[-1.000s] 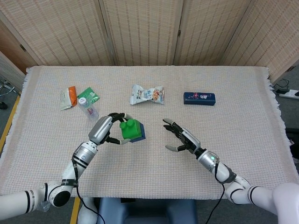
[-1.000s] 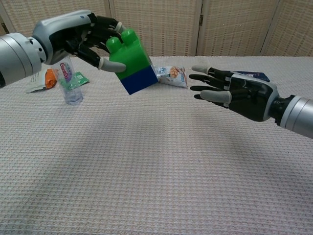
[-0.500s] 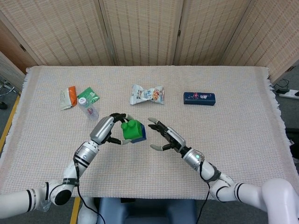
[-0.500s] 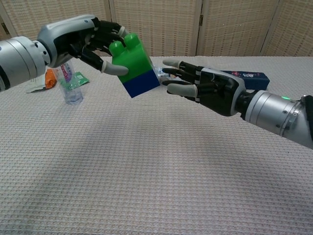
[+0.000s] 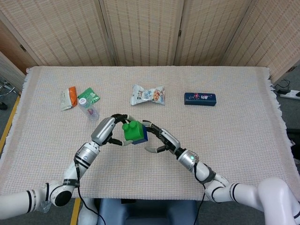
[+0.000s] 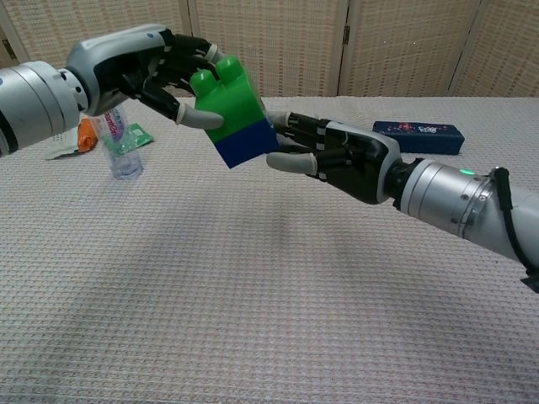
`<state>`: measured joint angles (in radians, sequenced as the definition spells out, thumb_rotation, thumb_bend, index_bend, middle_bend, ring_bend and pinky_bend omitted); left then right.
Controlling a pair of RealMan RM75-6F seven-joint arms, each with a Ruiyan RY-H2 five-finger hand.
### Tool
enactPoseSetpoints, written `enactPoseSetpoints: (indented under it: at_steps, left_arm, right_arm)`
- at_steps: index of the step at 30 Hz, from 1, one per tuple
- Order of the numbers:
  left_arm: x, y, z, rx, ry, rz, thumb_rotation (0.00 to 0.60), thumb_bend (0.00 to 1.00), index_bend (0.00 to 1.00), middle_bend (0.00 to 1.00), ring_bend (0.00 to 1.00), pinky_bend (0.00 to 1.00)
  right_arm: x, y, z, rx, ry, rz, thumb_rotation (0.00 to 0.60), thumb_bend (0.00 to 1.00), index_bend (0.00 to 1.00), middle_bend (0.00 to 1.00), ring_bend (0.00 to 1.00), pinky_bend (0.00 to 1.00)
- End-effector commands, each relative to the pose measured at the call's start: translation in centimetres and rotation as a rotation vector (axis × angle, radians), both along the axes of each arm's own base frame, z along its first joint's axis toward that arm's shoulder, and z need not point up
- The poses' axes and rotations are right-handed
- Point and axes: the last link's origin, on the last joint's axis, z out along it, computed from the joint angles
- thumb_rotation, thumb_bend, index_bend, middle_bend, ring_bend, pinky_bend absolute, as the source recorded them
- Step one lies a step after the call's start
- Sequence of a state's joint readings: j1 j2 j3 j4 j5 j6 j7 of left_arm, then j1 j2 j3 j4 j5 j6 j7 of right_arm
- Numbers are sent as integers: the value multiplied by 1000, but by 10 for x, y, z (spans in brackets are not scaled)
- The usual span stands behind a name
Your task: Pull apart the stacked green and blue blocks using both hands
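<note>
A green block [image 5: 132,131] [image 6: 227,105] stacked on a blue block [image 5: 142,139] [image 6: 246,145] hangs tilted above the table. My left hand [image 5: 107,130] [image 6: 139,63] grips the green block from the left, fingers over its studs and thumb on its near face. My right hand [image 5: 161,139] [image 6: 337,156] has come up against the right side of the blue block. Its fingers are spread, some reaching behind the block, and the thumb lies by the lower right corner. I cannot make out a firm grip there.
On the cloth-covered table lie a snack packet [image 5: 147,94], a dark blue box [image 5: 200,99] [image 6: 418,137], a small bottle [image 5: 89,108] [image 6: 122,143], a green packet [image 5: 88,97] and an orange packet [image 5: 69,97]. Folding screens stand behind the table.
My right hand has moved left from well clear of the blocks to right against the blue block. The left hand has kept its hold, shifting the stack only slightly.
</note>
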<state>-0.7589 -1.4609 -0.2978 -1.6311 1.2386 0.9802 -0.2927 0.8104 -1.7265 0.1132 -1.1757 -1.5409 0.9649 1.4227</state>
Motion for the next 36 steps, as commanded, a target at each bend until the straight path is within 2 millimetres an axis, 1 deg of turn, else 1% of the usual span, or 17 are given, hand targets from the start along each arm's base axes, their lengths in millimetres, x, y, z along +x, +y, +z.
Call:
enactPoseSetpoints:
  at_steps: [1, 10, 18, 26, 29, 33, 36]
  left_arm:
    - [0, 0, 0, -6, -4, 1, 600, 439, 716, 862, 553, 228]
    - [0, -1, 0, -12, -10, 0, 600, 440, 715, 862, 554, 228]
    - [2, -3, -6, -33, -19, -2, 600, 440, 715, 862, 554, 228]
    - [7, -6, -13, -55, -29, -13, 600, 441, 715, 862, 555, 227]
    - [8, -6, -14, -56, -32, -17, 600, 441, 715, 862, 556, 226]
    - [10, -5, -14, -55, -36, -19, 600, 441, 715, 862, 557, 226]
    - [11, -6, -14, -56, -34, -20, 600, 441, 715, 862, 558, 226]
  right_arm:
    - [0, 0, -2, -2, 6, 4, 600, 313, 137, 0, 97, 54]
    - [3, -5, -3, -9, 4, -3, 600, 313, 191, 0, 115, 70]
    - [7, -11, -5, -17, -3, -19, 600, 313, 244, 14, 135, 85]
    - [12, -11, -10, -13, -8, -23, 600, 313, 288, 33, 150, 94]
    - [13, -11, -11, -18, -10, -27, 600, 313, 343, 59, 170, 107]
    - [13, -12, -12, -40, -11, -42, 600, 313, 465, 131, 216, 145]
    - [20, -19, -9, -50, -21, -50, 600, 313, 529, 179, 248, 196]
